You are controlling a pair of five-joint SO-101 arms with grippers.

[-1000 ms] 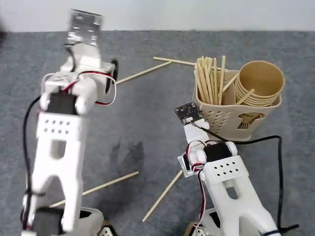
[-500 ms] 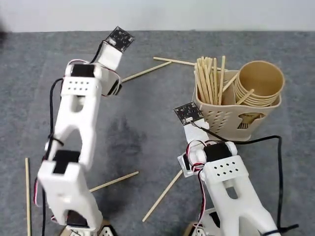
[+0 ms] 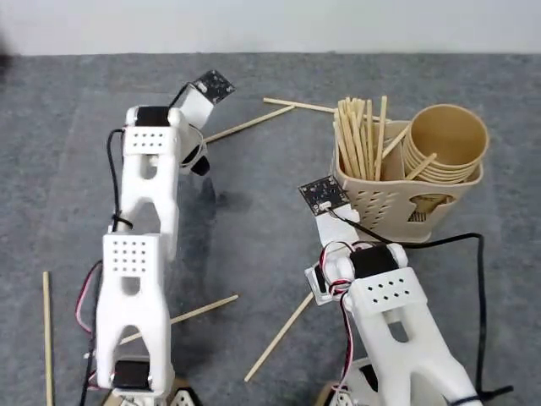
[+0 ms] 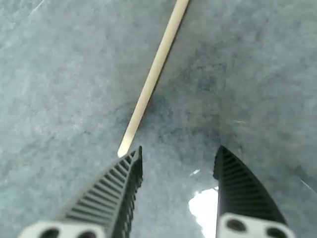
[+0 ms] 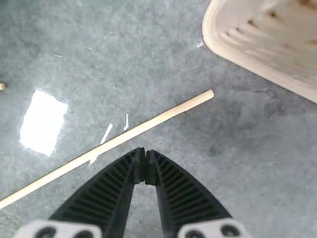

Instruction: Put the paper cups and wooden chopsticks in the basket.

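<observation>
left end effector (image 4: 180, 151) partly open, pointing down; right end effector (image 5: 145, 152) closed.

- High view, 7 o'clock: the long chopstick (image 3: 203, 308) passes under the left arm (image 3: 135, 288), which hides part of its middle.
- 8 o'clock: the edge chopstick (image 3: 46, 338) is cut off by the frame.
- 2 o'clock: the paper cups (image 3: 448, 139) nest in the basket (image 3: 380, 203), so their number cannot be told.
- Right wrist view: the near chopstick (image 5: 124, 130) and the basket both run out of frame.
</observation>
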